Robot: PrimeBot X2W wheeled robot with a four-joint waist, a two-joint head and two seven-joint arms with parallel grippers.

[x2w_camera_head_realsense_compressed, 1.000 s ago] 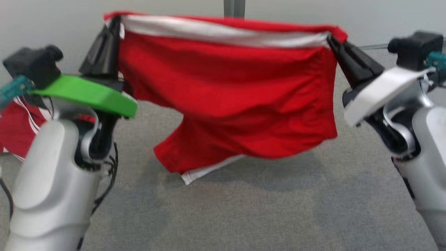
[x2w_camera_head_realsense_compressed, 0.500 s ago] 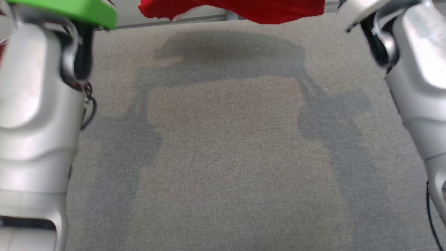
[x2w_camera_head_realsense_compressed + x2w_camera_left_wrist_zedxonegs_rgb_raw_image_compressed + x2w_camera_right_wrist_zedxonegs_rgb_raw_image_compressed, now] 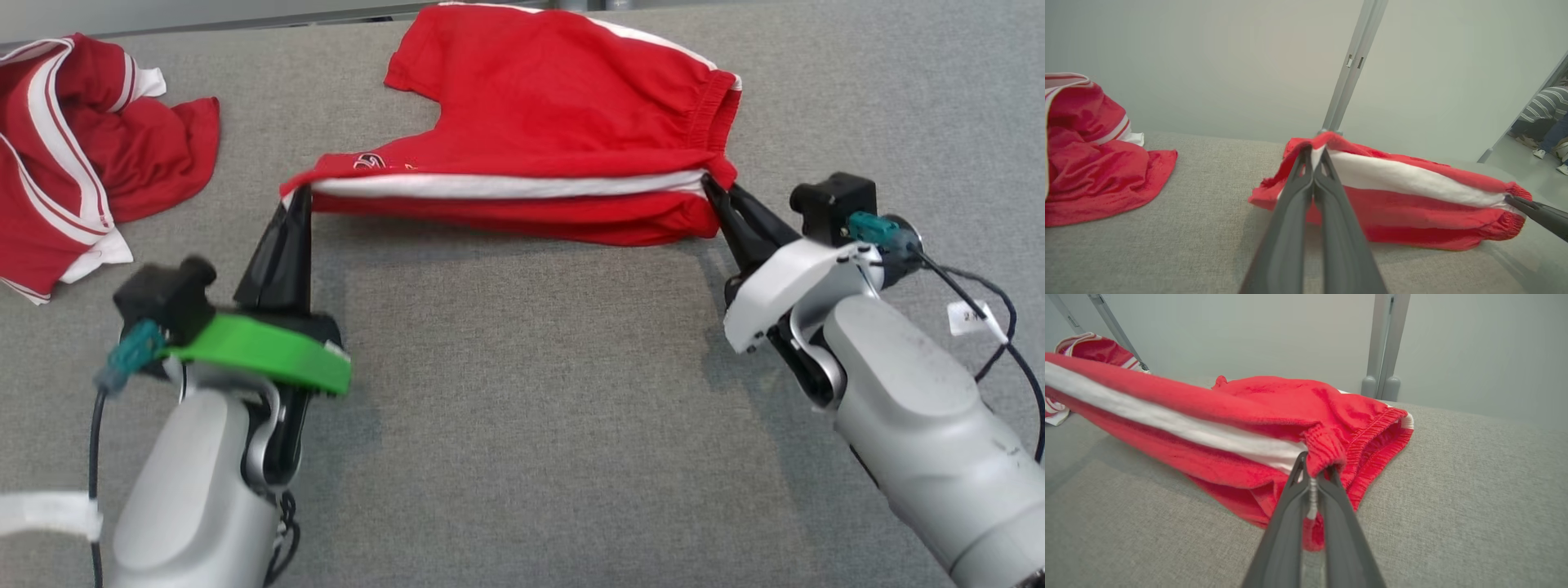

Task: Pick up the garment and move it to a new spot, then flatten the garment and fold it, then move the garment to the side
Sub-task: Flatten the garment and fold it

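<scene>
Left gripper (image 3: 300,196) and right gripper (image 3: 709,184) each pinch a near corner of the red shorts (image 3: 563,122), far half down on the grey table (image 3: 522,408) (near edge raised, taut), so it's laying-out time, I'd say: lower and draw flat next.

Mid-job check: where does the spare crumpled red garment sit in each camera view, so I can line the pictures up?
Head view: crumpled garment at the upper left.
Left wrist view: crumpled garment at the left edge, mid-height.
Right wrist view: crumpled garment small, at the top left, beyond the stripe.
Shared landmark: the white-striped shorts, central in all three views.
</scene>
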